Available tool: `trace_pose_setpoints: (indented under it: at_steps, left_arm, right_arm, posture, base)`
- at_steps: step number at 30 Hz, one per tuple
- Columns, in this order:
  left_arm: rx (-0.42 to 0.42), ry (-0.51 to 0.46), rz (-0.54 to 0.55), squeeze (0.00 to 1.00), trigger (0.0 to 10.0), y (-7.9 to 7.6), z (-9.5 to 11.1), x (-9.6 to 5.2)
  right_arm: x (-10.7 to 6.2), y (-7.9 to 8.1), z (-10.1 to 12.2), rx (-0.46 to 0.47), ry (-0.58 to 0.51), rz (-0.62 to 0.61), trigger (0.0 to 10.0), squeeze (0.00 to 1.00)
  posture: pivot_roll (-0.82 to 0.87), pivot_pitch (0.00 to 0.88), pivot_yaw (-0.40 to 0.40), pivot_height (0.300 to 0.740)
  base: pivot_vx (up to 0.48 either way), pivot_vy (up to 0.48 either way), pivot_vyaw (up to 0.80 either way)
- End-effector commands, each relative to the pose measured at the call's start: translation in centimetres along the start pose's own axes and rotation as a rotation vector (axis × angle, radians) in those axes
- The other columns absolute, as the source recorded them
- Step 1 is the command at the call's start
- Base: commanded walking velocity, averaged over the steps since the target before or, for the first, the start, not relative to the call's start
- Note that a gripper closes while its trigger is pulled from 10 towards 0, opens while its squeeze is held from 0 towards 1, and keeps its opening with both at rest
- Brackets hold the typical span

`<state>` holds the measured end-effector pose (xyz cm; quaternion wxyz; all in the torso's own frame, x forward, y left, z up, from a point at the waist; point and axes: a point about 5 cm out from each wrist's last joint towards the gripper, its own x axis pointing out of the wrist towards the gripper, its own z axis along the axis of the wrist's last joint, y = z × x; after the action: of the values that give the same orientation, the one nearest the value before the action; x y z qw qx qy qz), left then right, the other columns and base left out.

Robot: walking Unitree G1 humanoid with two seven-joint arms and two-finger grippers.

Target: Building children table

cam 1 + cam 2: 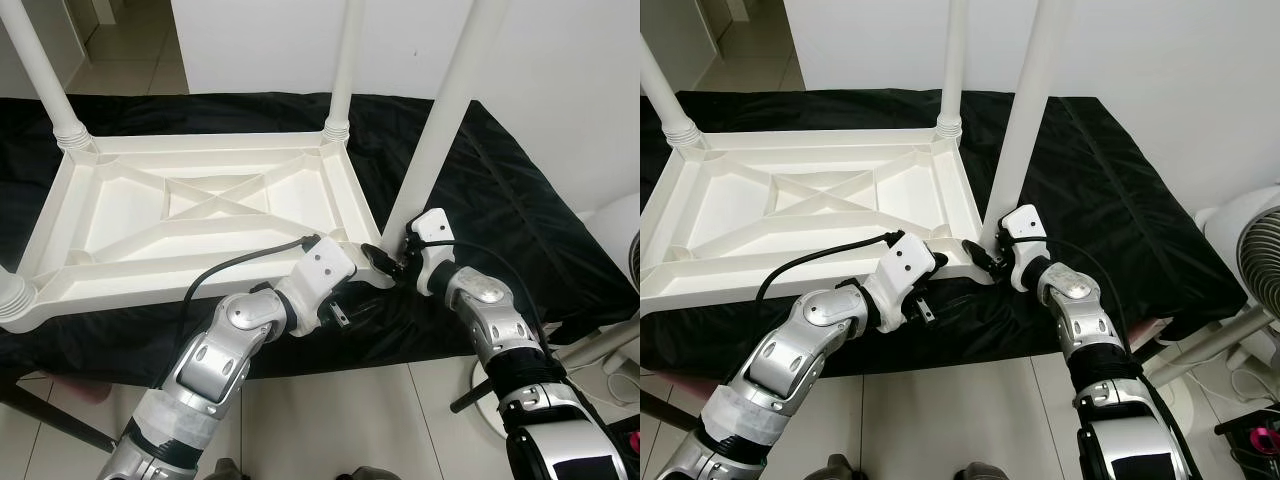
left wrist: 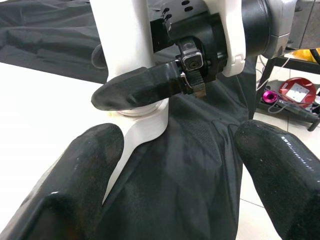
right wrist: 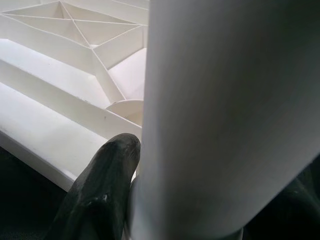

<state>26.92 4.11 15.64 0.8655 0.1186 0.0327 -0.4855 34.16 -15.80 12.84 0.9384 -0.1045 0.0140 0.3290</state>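
Children's table (image 1: 200,215), white plastic, lay upside down on a black cloth (image 1: 520,200), its ribbed underside facing up. Its long axis ran from nine to three o'clock across the head views. Three legs already stood at the other corners; the far-right leg (image 1: 345,60) rose at about twelve.

At the near right corner, roughly five o'clock of the frame, the fourth leg (image 1: 440,110) stood nearly upright, tilted slightly toward one o'clock, its foot at the corner socket (image 1: 372,258). The right pincer (image 1: 397,256) was clamped on this leg just above its base; the right wrist view showed one black fingertip (image 3: 107,165) pressed against the white tube. The left pincer (image 2: 175,165) hovered just beside the same corner, its fingers spread apart and holding nothing.

To seat the leg well, my judgement was that it should be brought square to the tabletop first, since a tilted leg would likely bind in the socket. The left pincer would do best bracing the corner rim against sliding on the cloth. Whether the leg was fully seated could not be told.

A fan (image 1: 1255,235) stood on the floor at three o'clock.
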Motion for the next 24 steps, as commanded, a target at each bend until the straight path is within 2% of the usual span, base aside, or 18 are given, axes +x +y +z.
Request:
trace_pose_setpoints:
  at_steps: [1, 5, 8, 10, 12, 14, 15, 16, 17, 19, 24]
  left_arm:
    - [0.002, -0.004, 0.028, 0.0, 10.0, 0.2, 0.1, 0.0]
    - [0.001, -0.004, 0.028, 0.0, 10.0, 0.2, 0.1, 0.0]
    - [0.0, -0.004, 0.026, 0.0, 10.0, 0.1, 0.1, 0.0]
    - [0.0, -0.003, 0.024, 0.0, 10.0, 0.1, 0.1, 0.0]
    - [0.0, -0.003, 0.024, 0.0, 10.0, 0.1, 0.1, 0.0]
    - [-0.002, -0.002, 0.021, 0.0, 10.0, -0.1, 0.0, 0.0]
    - [-0.002, -0.002, 0.021, 0.0, 10.0, -0.1, 0.0, 0.0]
    - [-0.003, -0.001, 0.02, 0.0, 10.0, -0.1, 0.0, 0.0]
    - [-0.003, -0.001, 0.02, 0.0, 10.0, -0.1, 0.0, 0.0]
    - [-0.004, 0.001, 0.019, 0.0, 10.0, -0.1, -0.1, 0.0]
    - [-0.005, 0.002, 0.02, 0.0, 10.0, -0.1, -0.1, 0.0]
  right_arm:
    - [-0.5, 0.3, -1.3, 0.027, 0.05, 0.015, 10.0, 0.0]
    - [-0.4, 0.4, -1.3, 0.034, 0.038, 0.015, 10.0, 0.0]
    - [-0.3, 0.8, -1.3, 0.059, 0.021, -0.039, 10.0, 0.0]
    - [-0.1, 1.2, -1.5, 0.074, 0.025, -0.121, 10.0, 0.0]
    - [-0.1, 1.2, -1.5, 0.074, 0.025, -0.121, 10.0, 0.0]
    - [0.2, 2.1, -1.4, 0.103, 0.02, -0.217, 10.0, 0.0]
    - [0.2, 2.1, -1.4, 0.103, 0.02, -0.217, 10.0, 0.0]
    - [0.3, 2.4, -1.3, 0.136, 0.016, -0.288, 10.0, 0.0]
    - [0.3, 2.4, -1.3, 0.136, 0.016, -0.288, 10.0, 0.0]
    - [0.4, 2.9, -1.1, 0.189, 0.015, -0.443, 10.0, 0.0]
    - [0.3, 3.7, -1.0, 0.233, 0.015, -0.552, 10.0, 0.0]
  posture:
    - [-0.09, 0.013, -0.018, 0.74]
    - [-0.09, 0.013, -0.018, 0.74]
    - [-0.09, 0.019, -0.018, 0.74]
    - [-0.09, 0.023, -0.016, 0.74]
    - [-0.09, 0.023, -0.016, 0.74]
    - [-0.1, 0.026, -0.015, 0.74]
    - [-0.1, 0.026, -0.015, 0.74]
    - [-0.1, 0.026, -0.015, 0.74]
    - [-0.1, 0.026, -0.015, 0.74]
    - [-0.1, 0.028, -0.017, 0.74]
    - [-0.09, 0.029, -0.019, 0.74]
  base:
    - [0.0, 0.0, 0.0]
    - [0.0, 0.0, 0.0]
    - [0.0, 0.0, 0.0]
    - [0.0, 0.0, 0.0]
    - [0.0, 0.0, 0.0]
    - [0.0, 0.0, 0.0]
    - [0.0, 0.0, 0.0]
    - [0.0, 0.0, 0.0]
    - [0.0, 0.0, 0.0]
    - [0.0, 0.0, 0.0]
    - [0.0, 0.0, 0.0]
